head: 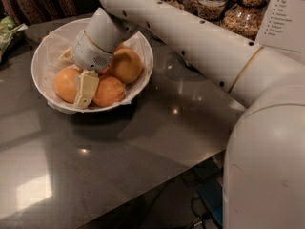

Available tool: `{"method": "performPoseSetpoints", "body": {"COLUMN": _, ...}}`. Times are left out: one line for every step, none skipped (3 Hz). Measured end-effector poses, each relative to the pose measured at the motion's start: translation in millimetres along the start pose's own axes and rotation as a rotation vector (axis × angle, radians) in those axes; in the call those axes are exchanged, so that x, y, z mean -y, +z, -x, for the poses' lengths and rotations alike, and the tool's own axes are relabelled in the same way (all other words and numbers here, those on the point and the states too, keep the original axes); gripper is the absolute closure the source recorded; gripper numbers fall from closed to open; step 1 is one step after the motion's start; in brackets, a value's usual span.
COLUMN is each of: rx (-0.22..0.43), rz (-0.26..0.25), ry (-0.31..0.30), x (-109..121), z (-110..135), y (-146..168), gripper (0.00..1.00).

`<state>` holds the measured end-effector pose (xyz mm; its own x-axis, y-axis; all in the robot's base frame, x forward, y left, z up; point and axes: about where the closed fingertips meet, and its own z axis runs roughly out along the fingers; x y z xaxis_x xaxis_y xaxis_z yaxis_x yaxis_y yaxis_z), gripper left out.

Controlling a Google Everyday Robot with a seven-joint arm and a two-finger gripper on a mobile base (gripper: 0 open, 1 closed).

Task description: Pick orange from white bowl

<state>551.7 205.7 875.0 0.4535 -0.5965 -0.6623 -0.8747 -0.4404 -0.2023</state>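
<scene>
The white bowl (143, 51) with crinkled paper lining stands at the table's back left and holds several oranges. My gripper (75, 73) reaches down into it from the upper right. One cream finger (86, 88) sits between the left orange (65, 84) and the front orange (109, 90). The other finger (66, 56) shows above the left orange. The fingers are apart, on either side of the left orange, which rests in the bowl. A larger orange (126, 65) lies at the right of the bowl, partly under my wrist.
The bowl sits on a grey reflective table (143, 142), whose front edge runs diagonally at lower right. Glass jars of grain (240, 15) and a white card (286, 13) stand at the back right. A green packet (8, 30) lies at far left.
</scene>
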Motion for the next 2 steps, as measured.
{"method": "performPoseSetpoints", "body": {"rx": 0.001, "rz": 0.008, "ry": 0.005, "x": 0.7, "z": -2.4, "y": 3.1, "gripper": 0.19}}
{"method": "performPoseSetpoints", "body": {"rx": 0.001, "rz": 0.008, "ry": 0.005, "x": 0.7, "z": -2.3, "y": 3.1, "gripper": 0.38}}
